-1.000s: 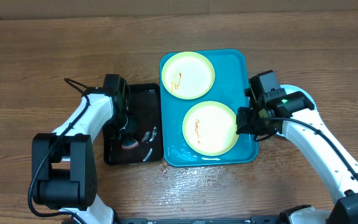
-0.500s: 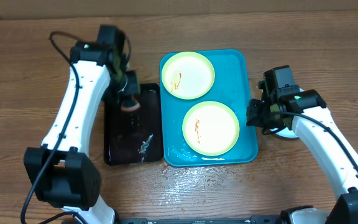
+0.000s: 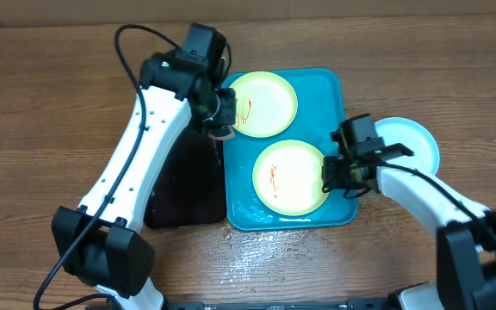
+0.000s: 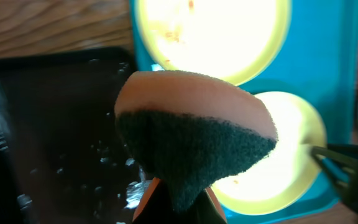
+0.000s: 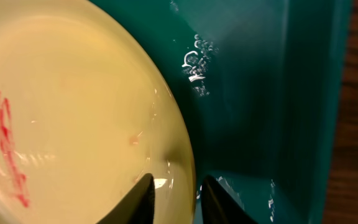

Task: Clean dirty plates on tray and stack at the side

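My left end effector (image 3: 220, 120) gripped an orange-green sponge (image 4: 191, 137) over the turquoise plastic tray's (image 3: 334, 86) left edge. My right end effector (image 5: 179, 194), parted, straddled the smeared yellow-green plate's (image 3: 293, 179) rim within it. With so shallow a bite, I judged slippage likely.

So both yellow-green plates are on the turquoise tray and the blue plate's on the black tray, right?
No: overhead shows the blue plate on the table right of the turquoise tray, not on the black tray. The rest holds.

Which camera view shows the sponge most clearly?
The left wrist view: the sponge sits large in the middle, orange top and dark green scrubbing side both plain. Overhead shows it only small. The right wrist view misses it.
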Action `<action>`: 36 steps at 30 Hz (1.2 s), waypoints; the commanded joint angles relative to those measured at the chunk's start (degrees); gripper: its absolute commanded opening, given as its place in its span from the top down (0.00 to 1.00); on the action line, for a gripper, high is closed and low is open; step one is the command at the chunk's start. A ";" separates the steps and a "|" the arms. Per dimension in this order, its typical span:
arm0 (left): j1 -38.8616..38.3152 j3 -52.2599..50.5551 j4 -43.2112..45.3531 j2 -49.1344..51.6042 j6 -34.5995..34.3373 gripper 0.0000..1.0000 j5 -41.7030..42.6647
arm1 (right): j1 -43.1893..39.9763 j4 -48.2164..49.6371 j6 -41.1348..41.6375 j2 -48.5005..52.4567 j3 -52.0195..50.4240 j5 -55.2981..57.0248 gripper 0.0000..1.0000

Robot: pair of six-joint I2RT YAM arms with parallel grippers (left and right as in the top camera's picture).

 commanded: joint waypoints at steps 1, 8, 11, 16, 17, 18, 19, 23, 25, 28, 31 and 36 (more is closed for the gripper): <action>-2.95 1.18 2.43 1.49 -2.82 0.96 4.52 | 0.55 2.21 0.11 4.17 -0.28 2.03 0.85; -8.81 1.18 5.79 8.04 -5.79 0.96 9.66 | 0.55 2.51 0.28 6.29 -0.28 2.01 0.96; -11.06 1.18 6.67 12.37 -9.11 0.96 11.39 | 0.52 2.08 2.01 6.29 -0.28 2.69 0.96; -13.38 1.18 8.70 18.62 -13.00 0.96 14.67 | 0.52 1.70 4.44 6.29 -0.28 2.86 0.96; -13.62 1.18 9.01 19.80 -13.70 0.96 15.41 | 0.52 1.70 4.44 6.29 -0.28 2.86 0.96; -13.68 1.20 9.27 20.90 -14.16 0.96 15.54 | 0.52 1.68 4.44 6.29 -0.28 2.86 0.96; -13.73 1.18 9.29 21.94 -14.34 0.96 15.30 | 0.52 1.66 4.44 6.29 -0.28 2.86 0.96; -13.51 1.20 8.39 25.14 -13.84 0.95 5.90 | 0.52 1.46 4.44 6.29 -0.28 2.84 0.96; -13.33 1.20 7.50 25.92 -13.42 0.96 -0.52 | 0.52 1.25 4.44 6.29 -0.28 2.84 0.96; -12.90 1.51 7.54 26.10 -10.95 0.96 -1.05 | 0.52 0.94 4.44 6.29 -0.28 2.84 0.96; -12.52 1.79 5.11 26.10 -9.94 0.96 -7.82 | 0.52 0.72 4.44 6.29 -0.28 2.84 0.96; -12.52 1.75 1.29 26.25 -6.73 0.96 -17.33 | 0.52 0.61 4.44 6.29 -0.28 2.84 0.96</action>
